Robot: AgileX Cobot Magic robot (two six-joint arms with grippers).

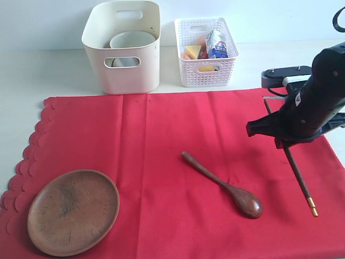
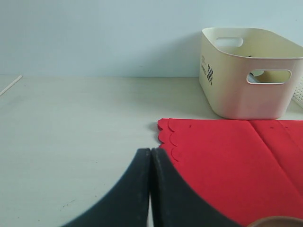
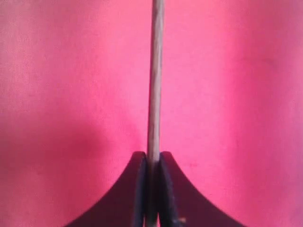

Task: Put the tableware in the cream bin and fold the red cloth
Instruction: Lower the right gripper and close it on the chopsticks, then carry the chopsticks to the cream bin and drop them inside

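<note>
The white table (image 1: 48, 75) is carrying everything, and the red cloth (image 1: 178, 162) is lying spread flat across most of it, its scalloped edge facing the left side of the exterior view. Behind the cloth's far edge the cream bin (image 1: 126, 54) is standing upright with a white bowl (image 1: 132, 40) sitting inside it, and just beside it to the right the white lattice basket (image 1: 207, 59) is holding food pieces and a small blue-white carton (image 1: 217, 44). The round brown wooden plate (image 1: 73, 211) is resting on the cloth's near left corner. The dark wooden spoon (image 1: 223, 186) is lying slantwise near the middle of the cloth, bowl end toward the camera. On the right, a dark gold-tipped chopstick (image 1: 301, 183) is stretching along the cloth, and the right gripper (image 3: 152, 158) is clamping its shaft between narrow jaws; whether one stick or a pair is being pinched, and whether it is clear of the fabric, I cannot tell. The left gripper (image 2: 150, 189) is hovering over bare table just beside the scalloped edge, its jaws pressing together on nothing.
</note>
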